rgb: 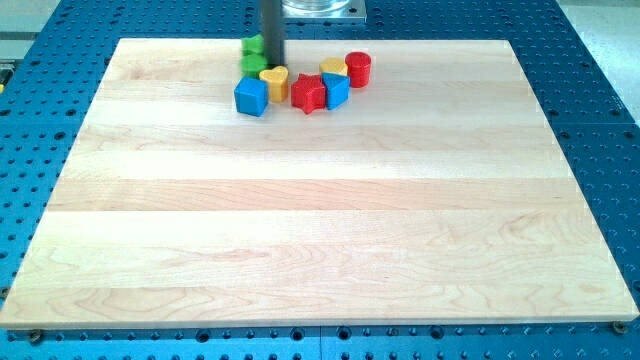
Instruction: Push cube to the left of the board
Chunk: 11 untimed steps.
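A blue cube (251, 97) sits near the view's top of the wooden board (320, 240), left of centre. My tip (271, 68) stands just above and to the right of it, against a yellow heart block (275, 81). Two green blocks (254, 55) lie to the left of the rod, partly hidden by it. To the right are a red star block (310, 93), a second blue block (335, 90), a yellow block (334, 67) and a red cylinder (358, 69).
The blocks form one tight cluster at the view's top. The board lies on a blue perforated table (40, 140). The arm's metal base (320, 10) is at the view's top edge.
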Each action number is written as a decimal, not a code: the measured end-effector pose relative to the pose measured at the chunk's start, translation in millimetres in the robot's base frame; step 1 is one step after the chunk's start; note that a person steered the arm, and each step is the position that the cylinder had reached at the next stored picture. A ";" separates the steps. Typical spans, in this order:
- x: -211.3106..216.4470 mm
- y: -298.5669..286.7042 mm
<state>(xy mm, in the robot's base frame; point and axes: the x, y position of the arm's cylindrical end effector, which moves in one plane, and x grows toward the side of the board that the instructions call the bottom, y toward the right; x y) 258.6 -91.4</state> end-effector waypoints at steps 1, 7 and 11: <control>-28.5 13.2; 62.4 40.1; 106.0 -147.6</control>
